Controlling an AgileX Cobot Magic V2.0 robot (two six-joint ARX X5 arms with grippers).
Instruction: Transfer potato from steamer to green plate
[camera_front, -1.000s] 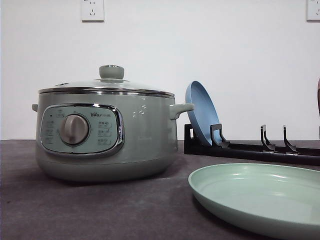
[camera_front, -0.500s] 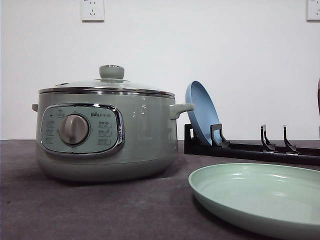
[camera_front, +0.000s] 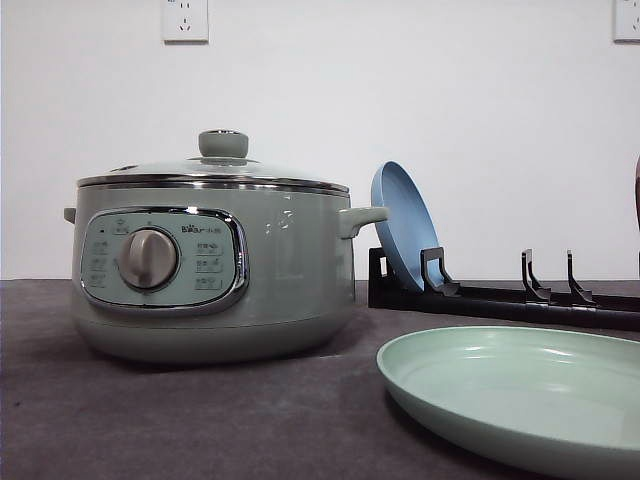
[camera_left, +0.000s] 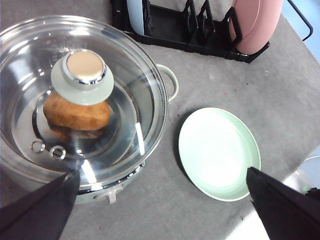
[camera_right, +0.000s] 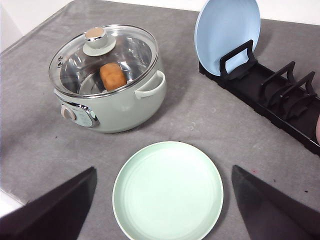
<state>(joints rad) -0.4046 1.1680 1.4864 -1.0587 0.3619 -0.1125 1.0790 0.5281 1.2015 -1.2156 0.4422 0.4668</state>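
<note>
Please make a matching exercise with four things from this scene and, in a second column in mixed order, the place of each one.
Things:
1. potato
2. green plate
3. blue plate
4. glass lid

Places:
A. standing on edge in the black rack
B. closed on top of the steamer
C. flat and empty on the grey table
D. inside the steamer, under the lid

Pairs: 1-D, 2-C, 3-A, 4-B

Grey table (camera_right: 210, 115) bears steamer (camera_right: 107, 85), green plate (camera_right: 167, 192), black rack (camera_right: 280, 100)

Left end effector (camera_left: 162, 210) black tapered fingers, right end effector (camera_right: 162, 207) likewise, matte
</note>
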